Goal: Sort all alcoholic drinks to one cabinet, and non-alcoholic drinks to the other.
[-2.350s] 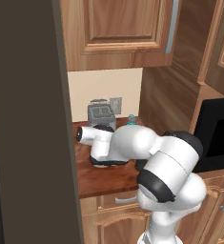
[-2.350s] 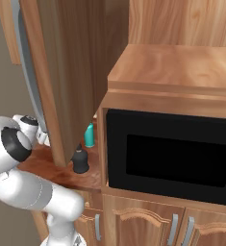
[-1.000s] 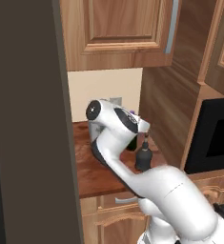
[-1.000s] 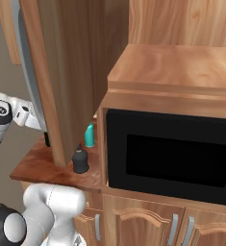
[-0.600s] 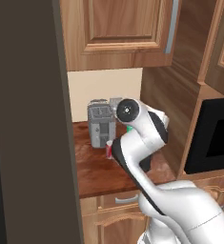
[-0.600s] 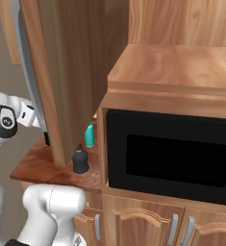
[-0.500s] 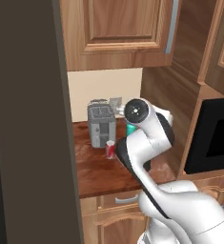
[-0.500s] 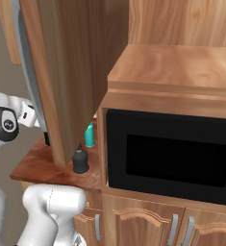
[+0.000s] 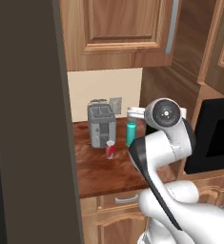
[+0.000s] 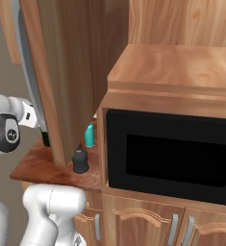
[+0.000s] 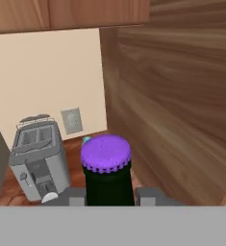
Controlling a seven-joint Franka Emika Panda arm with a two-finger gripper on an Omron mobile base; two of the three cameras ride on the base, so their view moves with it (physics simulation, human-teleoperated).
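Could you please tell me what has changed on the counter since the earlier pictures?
The arm swung up and right, lifting the purple-capped bottle held in the gripper above the counter. The toaster, red can, teal bottle and black bottle stayed put.

Brushed-metal toaster (image 9: 101, 125), glossy wood counter (image 9: 113, 171)

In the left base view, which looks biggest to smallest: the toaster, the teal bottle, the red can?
1. Toaster, clearly the largest.
2. Teal bottle.
3. Red can, smallest, though it stands slightly nearer the camera.
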